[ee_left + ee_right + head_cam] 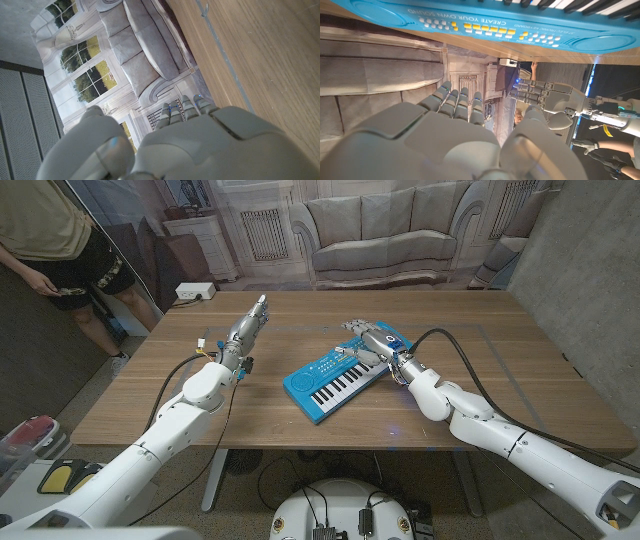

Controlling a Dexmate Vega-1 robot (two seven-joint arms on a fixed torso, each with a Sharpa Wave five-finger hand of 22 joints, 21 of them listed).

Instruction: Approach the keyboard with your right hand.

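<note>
A blue toy keyboard [335,383] with white and black keys lies slanted at the middle of the wooden table [500,370]. My right hand [368,342] is at the keyboard's far right end, fingers stretched out and holding nothing; I cannot tell whether it touches. In the right wrist view the keyboard's blue edge with button rows [490,20] runs close beyond my right hand [450,135]. My left hand [248,325] is raised over the table left of the keyboard, fingers straight and empty; its back [175,140] also shows in the left wrist view.
A person [60,250] stands beyond the table's far left corner. A white box [195,291] sits on the table at its far left corner. Bare wood [260,60] lies around the keyboard on all sides.
</note>
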